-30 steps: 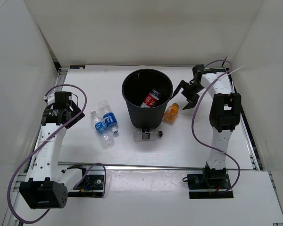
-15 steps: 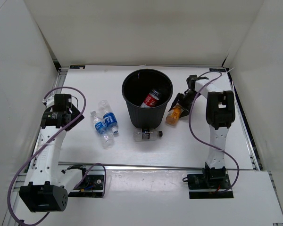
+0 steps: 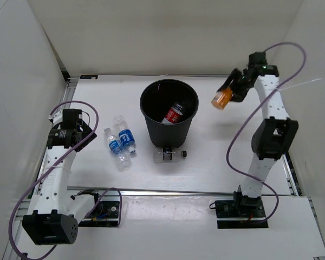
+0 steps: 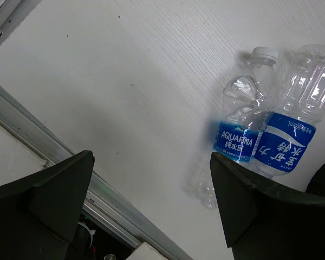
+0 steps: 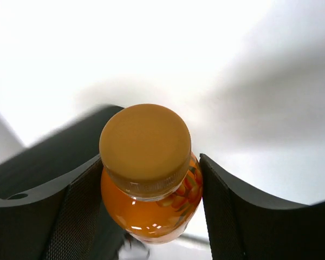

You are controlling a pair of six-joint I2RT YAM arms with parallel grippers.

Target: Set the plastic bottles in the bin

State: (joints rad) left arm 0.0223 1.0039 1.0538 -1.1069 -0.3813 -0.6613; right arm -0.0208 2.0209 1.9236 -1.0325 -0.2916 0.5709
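Note:
My right gripper [image 3: 231, 92] is shut on the orange bottle [image 3: 222, 98] [image 5: 151, 179], held in the air to the right of the black bin [image 3: 169, 111]; both pads press its sides in the right wrist view. A red-labelled bottle [image 3: 174, 113] lies inside the bin. A clear bottle with a dark label and black cap [image 3: 169, 155] lies on the table just in front of the bin. Two clear bottles with blue labels [image 3: 121, 142] [image 4: 265, 135] lie side by side left of the bin. My left gripper [image 3: 82, 130] hangs open to their left, nothing between its fingers.
White walls close in the table on three sides. A metal rail [image 3: 179, 192] runs along the near edge and another rail [image 4: 54, 157] shows under the left gripper. Purple cables [image 3: 92, 116] loop off both arms.
The right gripper closed on the orange bottle beside the bin and lifted it up and to the right. The left arm stayed where it was.

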